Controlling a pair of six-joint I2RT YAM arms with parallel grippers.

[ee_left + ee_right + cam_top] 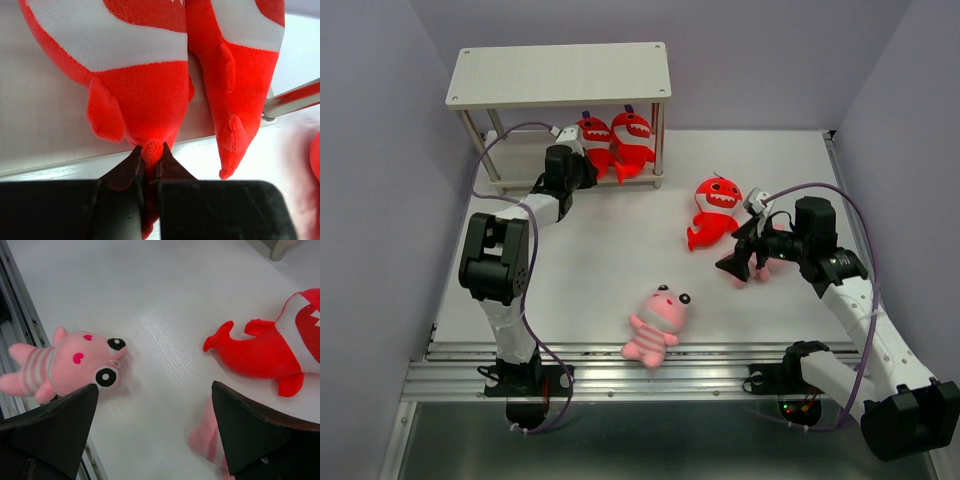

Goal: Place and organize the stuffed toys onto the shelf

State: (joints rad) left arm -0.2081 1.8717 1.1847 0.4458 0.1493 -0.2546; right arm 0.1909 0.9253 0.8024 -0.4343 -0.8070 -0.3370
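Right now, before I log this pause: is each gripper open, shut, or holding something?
Left gripper: shut on the tail of a red shark.
Right gripper: open, holding nothing.

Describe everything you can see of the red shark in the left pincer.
Bright red plush shark with a white band, stubby fins and, in the top view, a white toothy grin. It stands on the shelf's lower board, under the top board, pressed against a second red shark. The left pincer is shut on its tail tip.
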